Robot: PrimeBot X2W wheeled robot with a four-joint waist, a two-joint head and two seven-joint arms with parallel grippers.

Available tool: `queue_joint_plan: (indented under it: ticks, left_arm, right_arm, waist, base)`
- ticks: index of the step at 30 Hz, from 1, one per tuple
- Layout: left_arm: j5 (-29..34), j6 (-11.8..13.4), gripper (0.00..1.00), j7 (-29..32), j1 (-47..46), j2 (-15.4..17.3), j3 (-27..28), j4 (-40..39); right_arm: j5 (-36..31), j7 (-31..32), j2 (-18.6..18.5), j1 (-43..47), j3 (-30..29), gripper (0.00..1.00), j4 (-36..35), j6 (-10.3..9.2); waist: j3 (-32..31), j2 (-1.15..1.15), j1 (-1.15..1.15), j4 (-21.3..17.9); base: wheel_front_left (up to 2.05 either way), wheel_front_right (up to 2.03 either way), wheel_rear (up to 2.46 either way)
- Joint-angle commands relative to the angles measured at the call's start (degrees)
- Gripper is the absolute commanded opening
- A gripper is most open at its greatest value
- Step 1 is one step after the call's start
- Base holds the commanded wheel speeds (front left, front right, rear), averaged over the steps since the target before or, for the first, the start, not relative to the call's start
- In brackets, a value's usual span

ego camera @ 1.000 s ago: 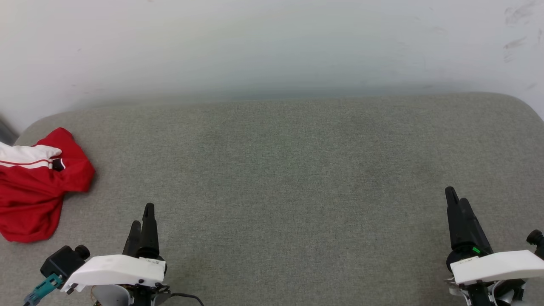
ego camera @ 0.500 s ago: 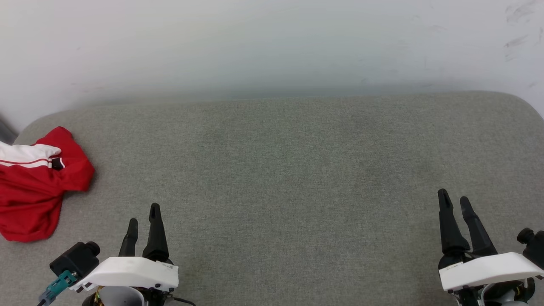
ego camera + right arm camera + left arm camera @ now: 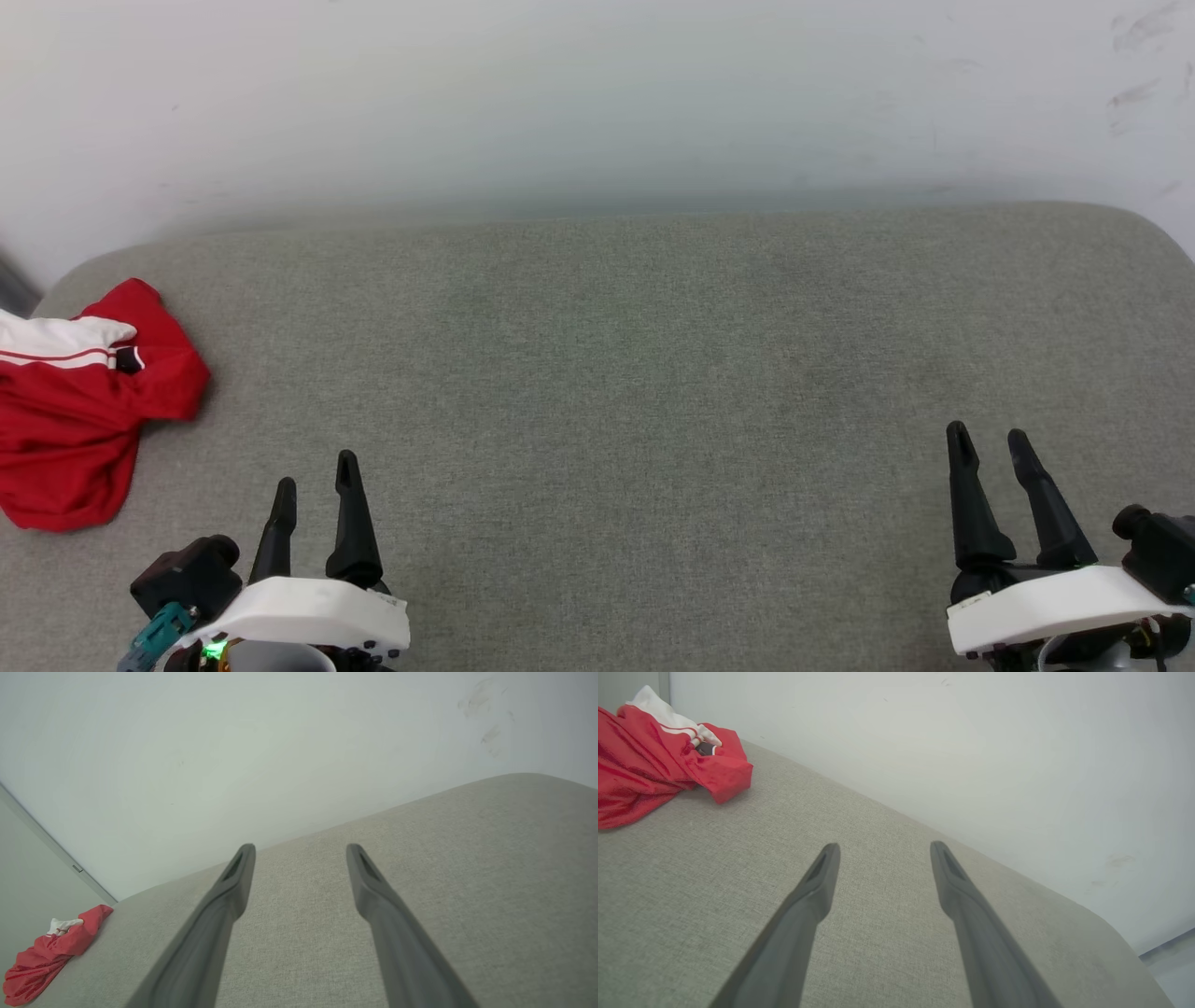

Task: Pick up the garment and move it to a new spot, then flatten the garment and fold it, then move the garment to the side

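Observation:
The garment (image 3: 79,411) is a crumpled red shirt with a white, red-striped sleeve, heaped at the far left edge of the grey padded surface (image 3: 616,373). It also lies at the upper left of the left wrist view, garment (image 3: 654,760), and small at the lower left of the right wrist view, garment (image 3: 44,956). My left gripper (image 3: 316,469) hovers near the front edge, right of the garment and apart from it, open and empty. My right gripper (image 3: 988,441) is at the front right, far from the garment, open with nothing between its fingers.
A pale wall (image 3: 597,103) rises directly behind the surface, with a few scuff marks at the upper right. The surface has rounded far corners, and its left edge runs beside the garment.
Both grippers' fingers have stayed open. Each arm has drawn back slightly toward the front edge. The garment has not moved.

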Motion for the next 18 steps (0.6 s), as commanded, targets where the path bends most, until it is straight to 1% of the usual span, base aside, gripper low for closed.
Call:
queue_joint_plan:
  ticks: [1, 18]
  left_arm:
    - [1.51, 0.13, 1.00, -0.54, -0.01, 0.25, -0.15, -0.94]
    - [10.91, 0.62, 1.00, -2.90, 1.45, 0.27, -1.81, -1.71]
  right_arm:
    - [-1.67, -0.55, -0.16, 0.17, 0.12, 1.00, -0.99, 0.00]
    - [-11.02, -2.96, -0.15, 1.56, 0.97, 1.00, -1.78, 0.00]
  waist:
    - [0.00, 0.00, 0.00, 0.04]
    - [-0.19, 0.00, 0.00, 0.45]
  base:
    - [0.00, 0.00, 0.00]
    - [0.00, 0.00, 0.00]
